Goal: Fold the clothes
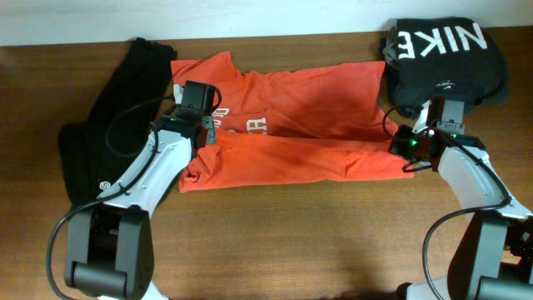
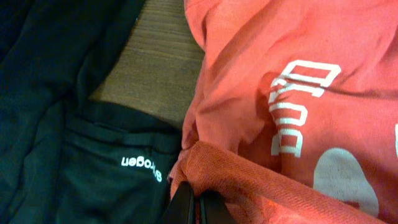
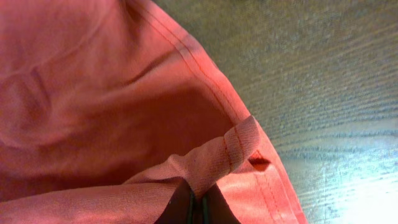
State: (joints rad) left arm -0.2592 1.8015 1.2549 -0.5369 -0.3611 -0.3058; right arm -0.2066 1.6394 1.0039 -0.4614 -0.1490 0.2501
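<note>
The orange-red T-shirt (image 1: 291, 125) lies across the middle of the table, its near part folded over so white lettering (image 1: 241, 125) only partly shows. My left gripper (image 1: 204, 133) is shut on the shirt's left edge; in the left wrist view (image 2: 196, 205) its jaws pinch a fold of red cloth (image 2: 261, 186). My right gripper (image 1: 410, 148) is shut on the shirt's right hem; in the right wrist view (image 3: 198, 208) its jaws pinch the stitched hem (image 3: 239, 146). A long black garment (image 1: 108, 133) with a small white logo lies at the left.
A folded black garment with white NIKE lettering (image 1: 445, 58) sits at the back right, just behind my right arm. The black garment's white logo (image 2: 144, 167) lies next to my left jaws. Bare wood table (image 1: 316, 242) spreads in front of the shirt.
</note>
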